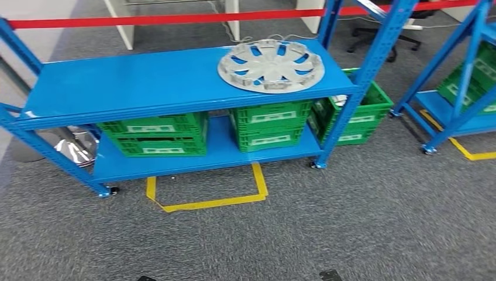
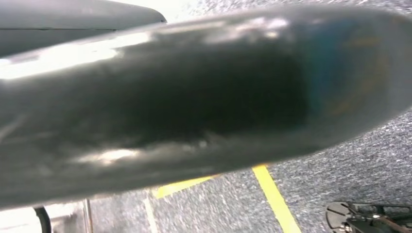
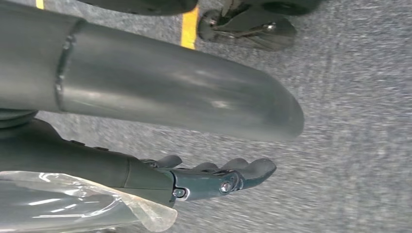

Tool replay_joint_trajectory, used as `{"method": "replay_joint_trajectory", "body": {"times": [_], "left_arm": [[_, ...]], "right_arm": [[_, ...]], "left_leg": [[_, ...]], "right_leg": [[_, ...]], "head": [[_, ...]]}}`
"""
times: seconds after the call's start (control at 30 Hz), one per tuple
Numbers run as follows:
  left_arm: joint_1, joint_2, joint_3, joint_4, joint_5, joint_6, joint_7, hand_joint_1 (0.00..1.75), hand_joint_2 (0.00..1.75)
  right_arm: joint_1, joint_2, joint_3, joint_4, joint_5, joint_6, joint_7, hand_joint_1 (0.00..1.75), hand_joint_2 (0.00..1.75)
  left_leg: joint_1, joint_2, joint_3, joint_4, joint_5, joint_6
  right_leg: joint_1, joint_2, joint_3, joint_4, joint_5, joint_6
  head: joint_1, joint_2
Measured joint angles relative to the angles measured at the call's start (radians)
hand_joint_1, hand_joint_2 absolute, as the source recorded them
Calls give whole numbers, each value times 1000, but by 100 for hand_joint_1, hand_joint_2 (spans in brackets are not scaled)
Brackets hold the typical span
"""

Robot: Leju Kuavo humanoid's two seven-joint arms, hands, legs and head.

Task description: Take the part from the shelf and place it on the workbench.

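Note:
A silver wheel cover (image 1: 271, 65) with spoke-like openings lies flat on the right part of the blue shelf's top board (image 1: 134, 82). Nothing touches it. In the right wrist view my right hand (image 3: 194, 177) hangs over grey carpet, its dark fingers (image 3: 243, 172) stretched out and apart from the thick grey thumb (image 3: 170, 97), with nothing held. The left wrist view sits very close to my left hand (image 2: 194, 107), a blurred grey mass, and I cannot make out how its fingers lie.
Green crates (image 1: 158, 134) (image 1: 270, 126) stand on the lower board, another (image 1: 357, 114) beside the right post. A second blue rack (image 1: 462, 88) stands at the right. Yellow floor tape (image 1: 210, 202) marks the carpet before the shelf. Red barrier tape (image 1: 146, 20) runs behind.

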Motion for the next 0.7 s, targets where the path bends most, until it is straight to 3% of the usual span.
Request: {"method": "replay_joint_trajectory", "body": {"times": [0.03,0.1,0.17,0.23,0.3,0.37,0.4,0.43,0.47,0.53,0.6,0.67,0.7], "left_arm": [[-1,0,0,0,0,0,0,0,0],[-1,-1,0,0,0,0,0,0,0],[3,0,0,0,0,0,0,0,0],[5,2,0,0,0,0,0,0,0],[0,2,0,0,0,0,0,0,0],[-2,2,0,0,-2,-1,3,0,0],[-1,2,0,0,-3,-2,5,0,0],[1,2,0,0,-5,-2,8,0,0],[2,3,0,0,-7,-2,11,0,0],[1,4,0,0,-9,-3,16,0,0],[-2,5,0,0,-9,-4,18,0,0],[0,5,0,0,-9,-4,18,0,0],[2,5,0,0,-9,-4,18,0,0]], "right_arm": [[0,0,0,0,0,0,0,0,0],[-1,0,0,0,0,-1,0,0,0],[-2,0,-1,0,0,-2,0,0,0],[-2,2,-2,0,0,-2,-1,0,0],[0,3,-3,0,0,-3,-2,0,0],[1,3,-4,0,0,-2,-3,0,0],[0,3,-4,0,0,-1,-4,0,0],[-2,4,-5,0,-1,0,-6,0,0],[-4,4,-5,0,-2,1,-9,0,0],[-8,5,-6,0,-5,2,-16,0,0],[-11,6,-7,0,-6,2,-19,0,0],[-14,8,-7,0,-8,2,-20,0,0],[-15,9,-8,-1,-9,3,-23,0,0]], "left_leg": [[0,-13,-3,3,-1,-5],[3,-36,-12,7,0,-18],[7,-45,-17,7,3,-32],[5,2,-35,45,-20,-43],[4,61,-89,159,-79,-51],[7,74,-143,271,-118,-57],[8,77,-148,283,-111,-57],[8,80,-134,256,-86,-56],[7,89,-102,194,-50,-52],[-2,137,-35,62,-3,-39],[-12,163,-11,9,3,-26],[-12,141,-13,3,6,-17],[-10,132,-11,-2,8,-12]], "right_leg": [[-2,23,23,-54,19,-3],[-2,49,44,-96,21,-10],[0,29,53,-102,24,-22],[-2,1,59,-109,27,-35],[0,-32,65,-111,24,-43],[3,-67,69,-111,19,-47],[4,-82,71,-110,16,-47],[5,-95,74,-110,14,-47],[6,-108,79,-110,11,-46],[10,-131,87,-111,3,-39],[14,-151,93,-112,-3,-29],[15,-165,99,-117,-7,-19],[13,-154,99,-114,-14,-13]], "head": [[0,0],[-1,0],[-1,0],[-7,0],[-12,0],[-12,0],[-12,0],[-12,0],[-12,0],[-12,0],[-11,0],[-11,0],[-10,0]]}}
